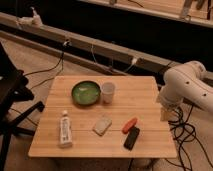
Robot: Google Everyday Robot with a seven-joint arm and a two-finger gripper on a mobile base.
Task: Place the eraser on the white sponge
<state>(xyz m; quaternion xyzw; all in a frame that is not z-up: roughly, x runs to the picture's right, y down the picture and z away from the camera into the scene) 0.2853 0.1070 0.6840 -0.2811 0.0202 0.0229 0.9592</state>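
Observation:
The white sponge [102, 125] lies flat on the wooden table [135, 92], at front centre. A black oblong block, apparently the eraser [131, 138], lies to the right of the sponge near the table's front edge, apart from it. A short orange object [129, 125] lies to the right of the sponge, just above the black block. My gripper [165, 113] hangs at the end of the white arm [187, 85], beside the table's right edge, to the right of and behind the eraser. It holds nothing that I can see.
A green bowl [85, 93] and a white cup [108, 92] stand at the table's back centre. A white tube [65, 130] lies at front left. A black chair [12, 95] stands at the left. Cables [187, 135] trail on the floor at right.

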